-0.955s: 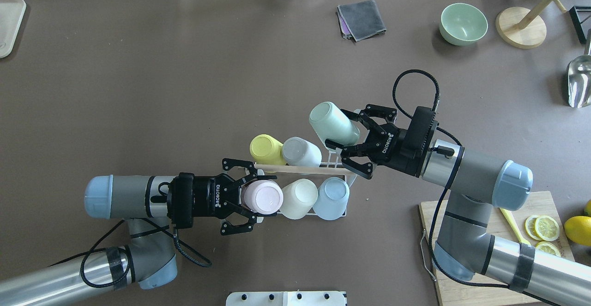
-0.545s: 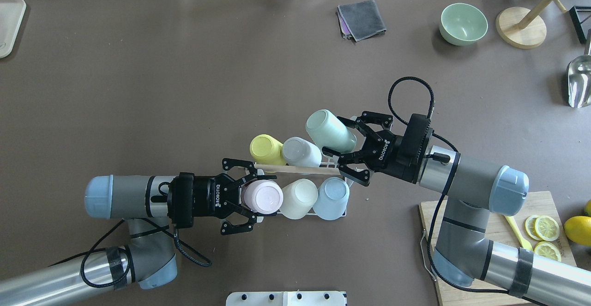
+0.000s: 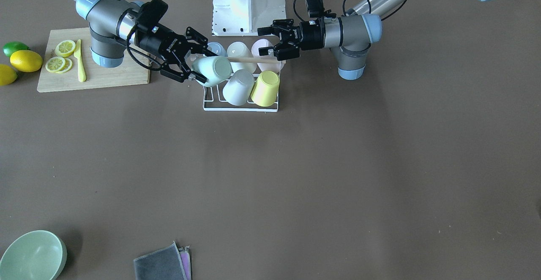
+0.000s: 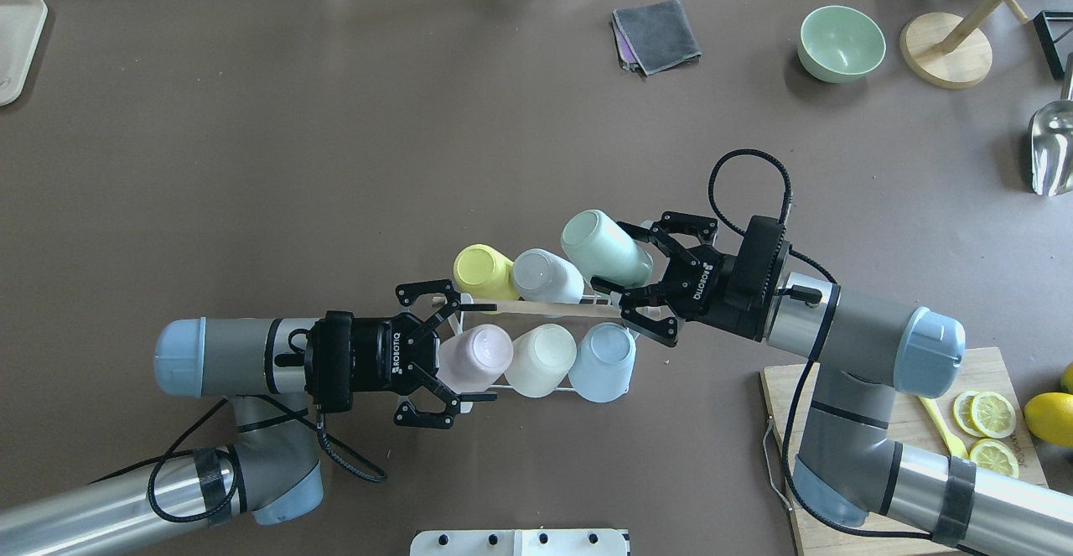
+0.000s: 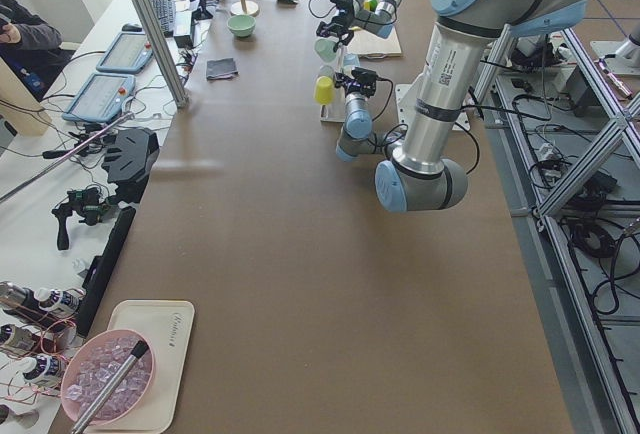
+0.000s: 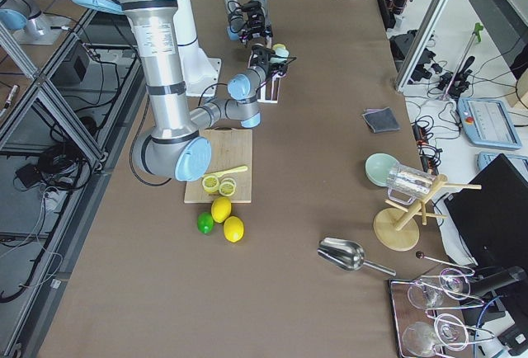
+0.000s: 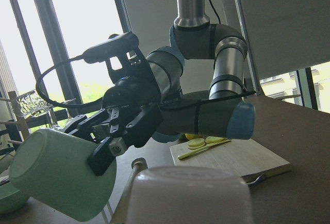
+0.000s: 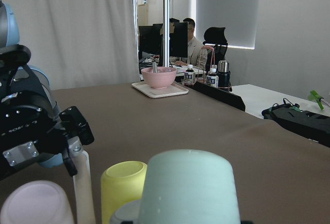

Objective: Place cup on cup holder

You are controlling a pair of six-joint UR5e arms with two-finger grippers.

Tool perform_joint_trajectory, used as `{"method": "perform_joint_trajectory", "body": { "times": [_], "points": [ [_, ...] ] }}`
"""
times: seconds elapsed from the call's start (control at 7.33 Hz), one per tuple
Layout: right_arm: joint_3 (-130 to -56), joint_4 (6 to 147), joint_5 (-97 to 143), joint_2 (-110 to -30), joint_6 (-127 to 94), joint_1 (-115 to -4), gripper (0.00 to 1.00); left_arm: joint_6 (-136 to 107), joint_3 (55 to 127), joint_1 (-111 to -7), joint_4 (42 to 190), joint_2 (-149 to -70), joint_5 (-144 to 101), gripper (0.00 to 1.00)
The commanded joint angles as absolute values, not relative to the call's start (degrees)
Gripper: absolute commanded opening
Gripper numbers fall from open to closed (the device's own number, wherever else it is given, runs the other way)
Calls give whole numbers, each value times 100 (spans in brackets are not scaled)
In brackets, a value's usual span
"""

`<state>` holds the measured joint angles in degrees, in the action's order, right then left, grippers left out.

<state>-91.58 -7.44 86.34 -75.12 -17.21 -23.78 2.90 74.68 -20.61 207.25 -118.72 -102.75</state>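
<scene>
Grasping the mint cup [image 4: 603,246] tilted over an end prong of the cup holder [image 3: 239,110], the right tool [image 4: 624,261] risked knocking the grey cup [image 4: 549,275] or wooden rod [image 4: 545,308] if lowered off-line. The left tool [image 4: 474,351] stood released around the racked pink cup [image 4: 484,355]; withdrawal could snag it.

The mint-green cup [image 4: 602,247] is held tilted, base up & away, by right hand [image 4: 630,261] at far right corner of cup holder [image 4: 545,309], white wire rack w/ wooden rod handle.
</scene>
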Motion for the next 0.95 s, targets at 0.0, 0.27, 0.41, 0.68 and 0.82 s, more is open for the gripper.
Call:
{"method": "perform_joint_trajectory", "body": {
  "times": [0.0, 0.27, 0.41, 0.68, 0.82],
  "points": [
    [-9167, -747, 8657, -7532, -1723, -2373, 51, 290, 7471, -2065, 20725, -11891, -10230, 98],
    [-9167, -747, 8657, -7567, -1766, -2364, 66, 220, 7523, -2083, 20725, -11892, -10230, 98],
    [-9167, -747, 8657, -7576, -1784, -2373, 81, 54, 7680, -2170, 20655, -11865, -10239, 98],
    [-9167, -756, 8657, -7576, -1802, -2417, 100, 9, 8311, -2433, 19527, -11813, -10257, 98],
    [-9167, -756, 8657, -7585, -1802, -2417, 100, -9, 8628, -2617, 18781, -11804, -10266, 98]
  ]
}}
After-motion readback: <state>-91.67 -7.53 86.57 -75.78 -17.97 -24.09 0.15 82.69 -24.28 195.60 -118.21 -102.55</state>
